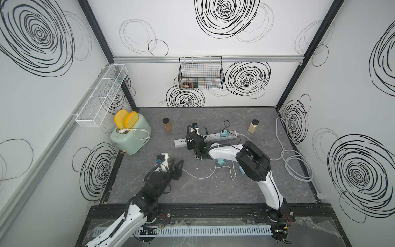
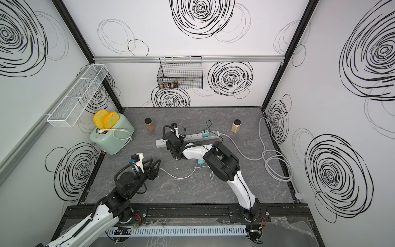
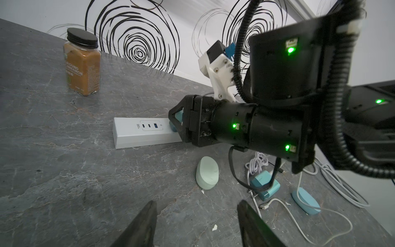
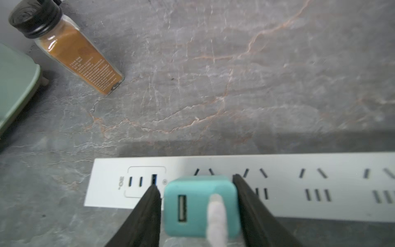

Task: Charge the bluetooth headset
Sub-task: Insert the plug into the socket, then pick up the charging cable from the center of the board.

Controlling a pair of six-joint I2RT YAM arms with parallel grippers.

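Both released over grey marbled tabletop [image 4: 213,85], left claw [image 3: 196,203] hangs empty, right claw [image 4: 195,182] straddles teal charger [image 4: 196,222].

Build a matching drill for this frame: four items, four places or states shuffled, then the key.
Column one
1. cinnamon jar
2. mint oval case
3. bread slices
4. left hand

Column two
A. standing in the slots of the toaster
B. open, nothing between the fingers
C. lying on the table, apart from the power strip
D. upright, black lid on

Pairs: 1-D, 2-C, 3-A, 4-B
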